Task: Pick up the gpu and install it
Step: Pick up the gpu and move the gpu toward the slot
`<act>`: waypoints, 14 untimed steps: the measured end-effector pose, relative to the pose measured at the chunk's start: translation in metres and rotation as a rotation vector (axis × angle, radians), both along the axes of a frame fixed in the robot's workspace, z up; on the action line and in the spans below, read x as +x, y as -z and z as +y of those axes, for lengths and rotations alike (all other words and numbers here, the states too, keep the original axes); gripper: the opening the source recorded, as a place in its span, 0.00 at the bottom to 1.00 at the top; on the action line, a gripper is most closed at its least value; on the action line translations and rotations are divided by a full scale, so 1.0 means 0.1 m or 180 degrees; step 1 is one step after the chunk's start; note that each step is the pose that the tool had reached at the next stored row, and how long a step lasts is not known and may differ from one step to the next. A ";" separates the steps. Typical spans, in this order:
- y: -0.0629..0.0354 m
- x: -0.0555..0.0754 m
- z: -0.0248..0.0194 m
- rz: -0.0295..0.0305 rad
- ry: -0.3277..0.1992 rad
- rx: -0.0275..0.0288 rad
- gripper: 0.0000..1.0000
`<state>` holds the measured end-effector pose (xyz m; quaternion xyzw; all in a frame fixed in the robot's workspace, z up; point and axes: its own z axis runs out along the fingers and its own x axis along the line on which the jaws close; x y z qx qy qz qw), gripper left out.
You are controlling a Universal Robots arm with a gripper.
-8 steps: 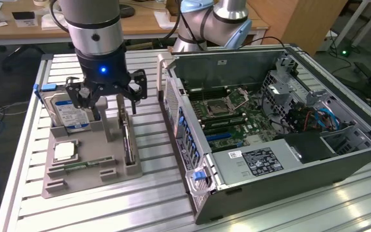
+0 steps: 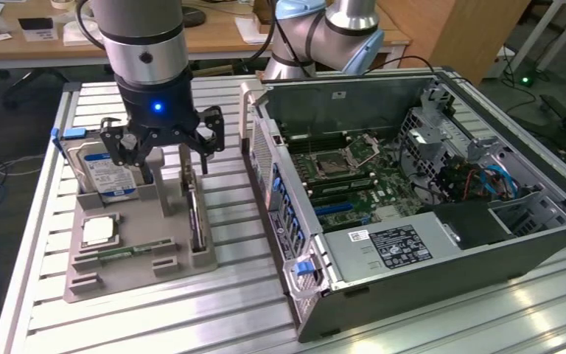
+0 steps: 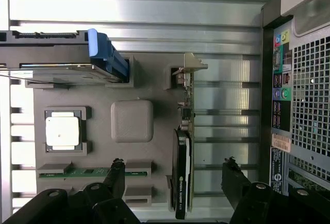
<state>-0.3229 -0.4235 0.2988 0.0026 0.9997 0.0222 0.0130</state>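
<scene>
Gripper (image 2: pixel 165 156) spread fully wide and empty, hovering above the gray tray (image 2: pixel 130 276); the gpu (image 3: pixel 181 177) stands on edge below the gap between its fingers, touching neither.

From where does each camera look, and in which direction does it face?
Exterior view: apart from the robot, high, looking obliquely down at the tray and the open computer case; arm and claw show.
Wrist view: on the wrist, looking straight down at the tray; both open claw fingers show.
Shared: tray, gpu, hard drive, computer case.
</scene>
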 end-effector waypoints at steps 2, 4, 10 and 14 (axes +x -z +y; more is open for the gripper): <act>0.002 0.00 0.000 0.0000 0.0000 0.0000 0.84; 0.006 0.00 0.000 -0.0001 0.0000 0.0000 0.84; 0.055 0.00 0.000 0.0000 0.0000 0.0000 0.84; 0.063 0.00 0.000 0.0000 0.0000 0.0000 0.84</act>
